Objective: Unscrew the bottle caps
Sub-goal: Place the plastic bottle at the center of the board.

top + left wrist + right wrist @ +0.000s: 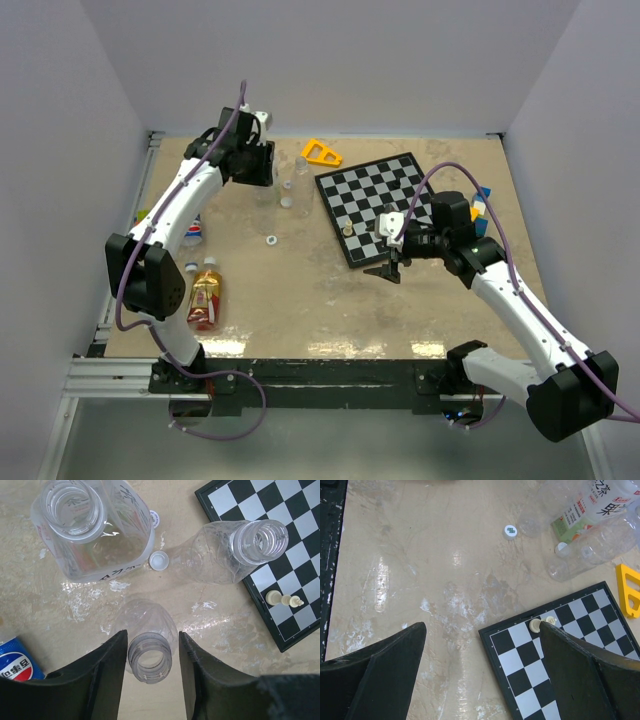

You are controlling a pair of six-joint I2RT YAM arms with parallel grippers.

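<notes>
Bottle upright, mouth up; L claw narrow round neck; R claw wide.

An open clear bottle fills the gap between the left gripper fingers, with slivers to spare each side. Beyond their tips two more bottles and a loose cap crowd the way. Between the right gripper fingers lies bare table, the chessboard corner intruding.
</notes>
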